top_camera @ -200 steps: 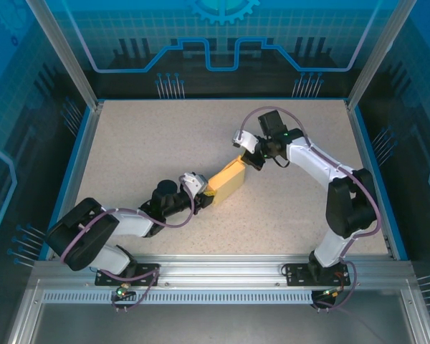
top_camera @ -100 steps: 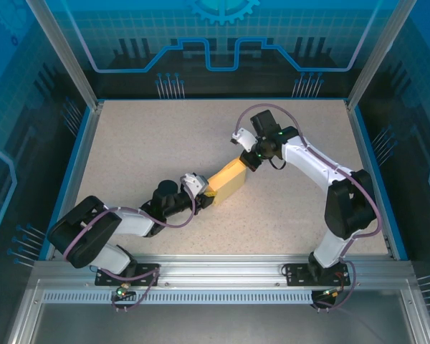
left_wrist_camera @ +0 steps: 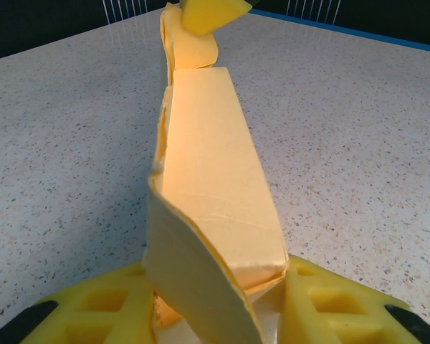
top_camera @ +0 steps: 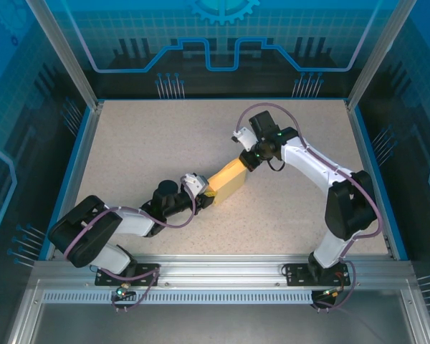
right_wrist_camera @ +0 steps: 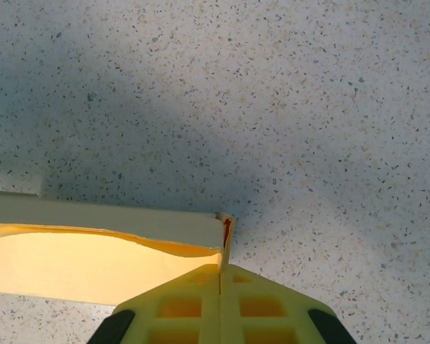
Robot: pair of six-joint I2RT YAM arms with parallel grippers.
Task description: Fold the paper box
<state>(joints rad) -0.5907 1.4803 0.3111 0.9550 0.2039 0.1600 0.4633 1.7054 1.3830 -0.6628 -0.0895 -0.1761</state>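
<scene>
both ends of the paper box in my grip

the paper box [top_camera: 228, 179] sits near the middle of the speckled table [top_camera: 143, 136]. in the overhead view it is a long pale yellow block, slanting from near-left to far-right. i have hold of one end with each arm.

my left gripper [top_camera: 206, 192] reaches in low from the near left and takes the nearer end. its jaws stand part-way open, as wide as the end of the box. the box is seated between my two yellow fingers [left_wrist_camera: 330, 312] and held there. from that wrist i look along the top face, which runs away from me toward the far end. a loose curved flap [left_wrist_camera: 193, 279] hangs off the near left corner. it bows outward in front of one finger and is not tucked in. the long left edge looks a little ragged, with layers of card showing.

my right gripper [top_camera: 248, 159] comes in from the far right onto the other end. its jaws are pressed fully together, the two pads [right_wrist_camera: 179, 308] flat against each other. a thin edge of card at the end corner runs straight down into the seam between them, so i have it pinched. from that wrist the box stretches away to the left. a pale side wall is on top, and below it a wavy card edge bows over a brighter yellow face.

i cannot tell whether the underside lies flat on the table.
</scene>
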